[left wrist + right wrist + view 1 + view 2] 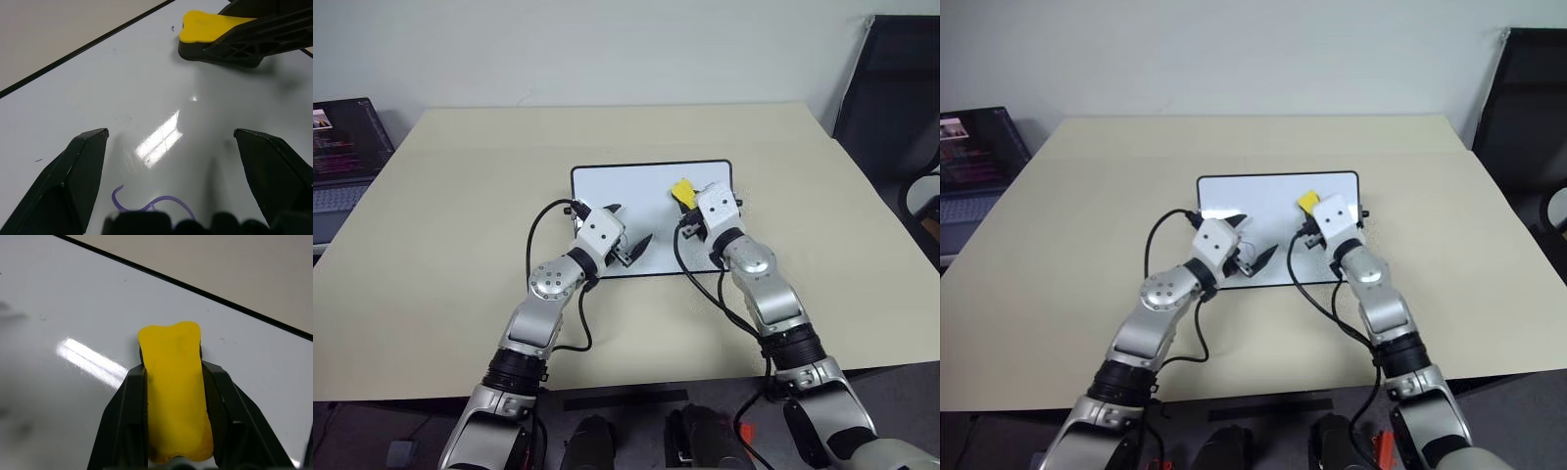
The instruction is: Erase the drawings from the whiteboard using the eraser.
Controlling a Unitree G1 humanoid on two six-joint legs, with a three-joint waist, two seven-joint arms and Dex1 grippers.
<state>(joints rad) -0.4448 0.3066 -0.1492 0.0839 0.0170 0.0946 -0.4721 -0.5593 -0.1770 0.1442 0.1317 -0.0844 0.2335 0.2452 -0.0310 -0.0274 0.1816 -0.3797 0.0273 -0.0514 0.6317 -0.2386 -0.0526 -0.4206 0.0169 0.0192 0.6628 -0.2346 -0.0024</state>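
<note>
Pinching the eraser (175, 391) by its long sides, right gripper (688, 208) has its fingers pressed onto the yellow block, which sits over the right part of the whiteboard (636, 186), toward the far edge. Looks light and a bit soft: the yellow top is waisted where the fingers squeeze it, so I'd judge foam or felt-backed, not rigid. Dark underside (215, 53) faces the board, close to it or touching; can't tell which. Grip across the narrow width is the sensible hold, since it leaves the pad face free and keeps the block from twisting during a wipe. Too hard a squeeze could bow the pad off the surface.

Eraser's long axis runs along the gripper's own line, free end pointing away from the robot and slightly left, toward the board's far edge. Board is stiff, glossy, probably slides easily on the desk (450, 215); its long axis runs left-right.

Left gripper (628, 235) is spread, holding nothing, hovering over the near-left part of the board. From its wrist view, one drawing (146, 203), a purple looped squiggle, sits right under it between the fingers. Faint specks elsewhere on the white; hard to say if those are marks or residue. Laptop (342, 157) sits well off at the far left.
</note>
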